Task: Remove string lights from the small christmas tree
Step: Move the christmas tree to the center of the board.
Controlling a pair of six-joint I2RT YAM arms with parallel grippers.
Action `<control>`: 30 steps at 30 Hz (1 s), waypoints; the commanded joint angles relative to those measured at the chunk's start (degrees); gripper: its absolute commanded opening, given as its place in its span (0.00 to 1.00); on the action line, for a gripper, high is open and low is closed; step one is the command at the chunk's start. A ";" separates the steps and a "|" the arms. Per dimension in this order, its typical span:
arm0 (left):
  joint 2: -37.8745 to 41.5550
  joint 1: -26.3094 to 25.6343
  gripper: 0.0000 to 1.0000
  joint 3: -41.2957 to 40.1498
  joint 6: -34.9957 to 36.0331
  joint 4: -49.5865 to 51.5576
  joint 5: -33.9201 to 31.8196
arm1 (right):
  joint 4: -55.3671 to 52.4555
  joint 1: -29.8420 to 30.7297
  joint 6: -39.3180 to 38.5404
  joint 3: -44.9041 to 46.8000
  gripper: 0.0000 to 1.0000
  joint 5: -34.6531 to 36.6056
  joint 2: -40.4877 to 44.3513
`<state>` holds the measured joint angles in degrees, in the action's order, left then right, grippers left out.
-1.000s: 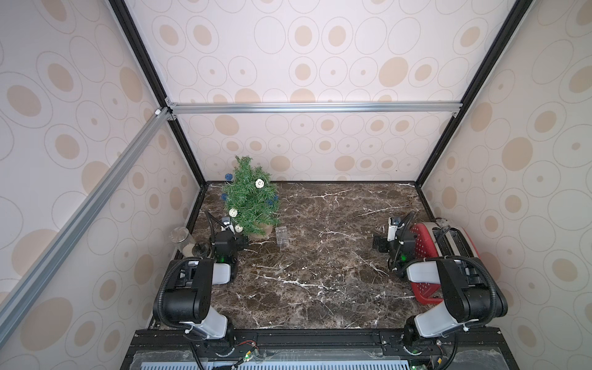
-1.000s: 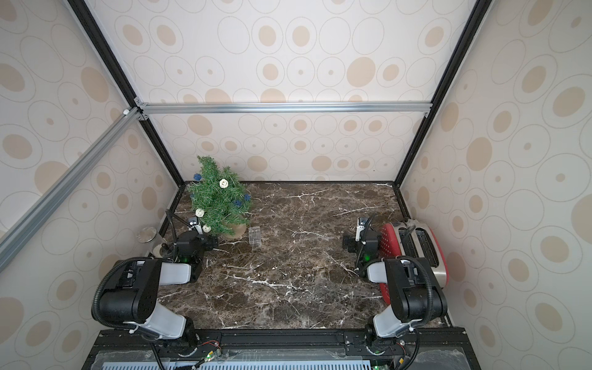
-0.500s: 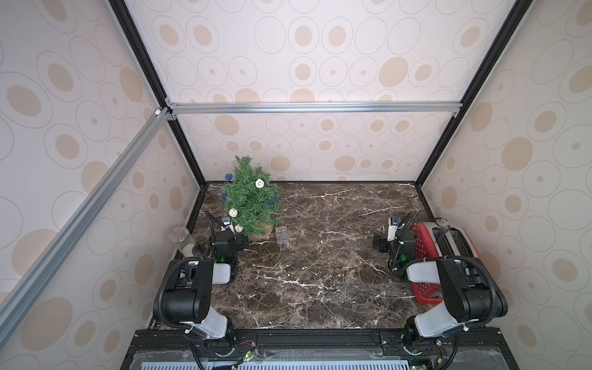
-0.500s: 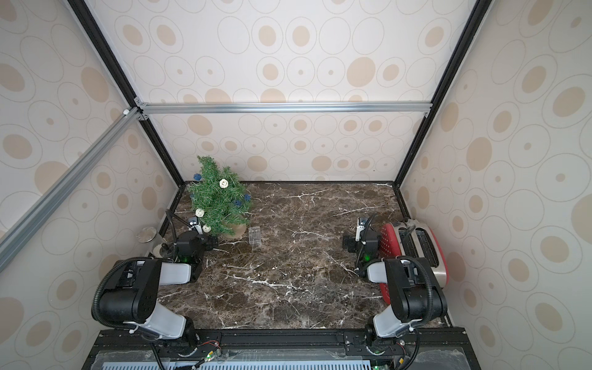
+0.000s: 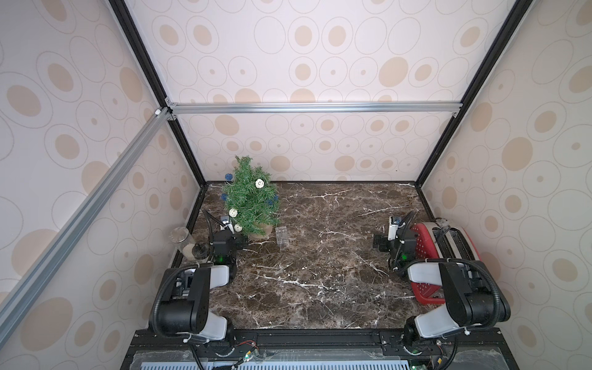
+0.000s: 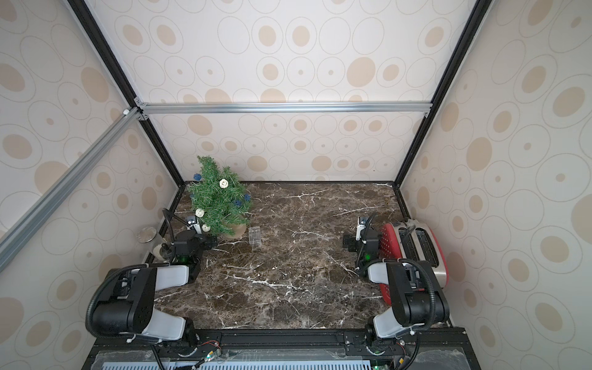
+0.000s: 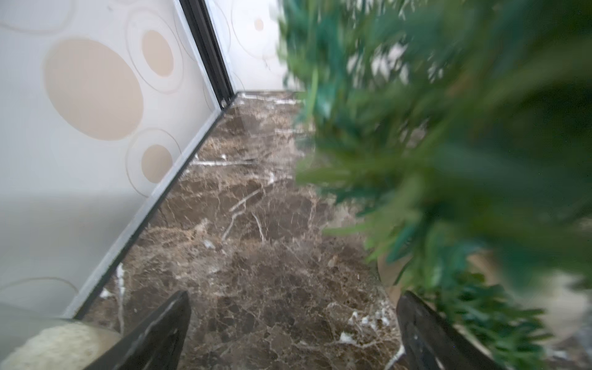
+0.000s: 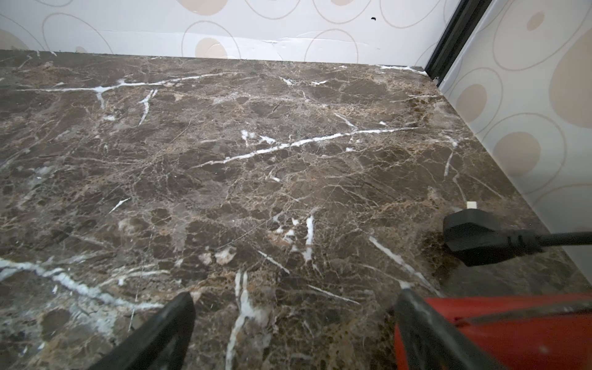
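The small christmas tree stands at the back left of the marble table on a tan base. The string lights hang on it as cream-white balls and dark blue balls. Their clear battery box lies on the table just right of the base. My left gripper is open and empty, low beside the tree's left front, with blurred branches close by one finger. My right gripper is open and empty over bare marble at the right.
A glass jar with pale filling stands against the left wall beside my left gripper. A red perforated basket and a red toaster sit along the right wall. The toaster's black plug lies on the marble.
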<state>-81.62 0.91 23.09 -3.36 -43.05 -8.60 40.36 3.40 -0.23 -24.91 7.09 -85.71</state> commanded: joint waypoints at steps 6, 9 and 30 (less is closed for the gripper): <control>11.50 0.15 0.99 2.50 -3.65 13.12 -0.54 | -10.61 -0.36 2.99 -4.15 1.00 7.60 7.32; 13.67 0.15 0.99 5.60 -6.63 21.57 -4.78 | -16.14 -0.38 5.72 -7.14 1.00 11.60 7.93; 28.02 -0.20 1.00 4.09 -27.88 46.24 -6.93 | -36.82 -1.29 35.41 -19.30 1.00 -1.95 3.64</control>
<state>-55.13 0.86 27.53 -25.26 0.89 -13.21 6.07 2.22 34.72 -42.41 11.03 -81.12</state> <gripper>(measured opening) 0.994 0.993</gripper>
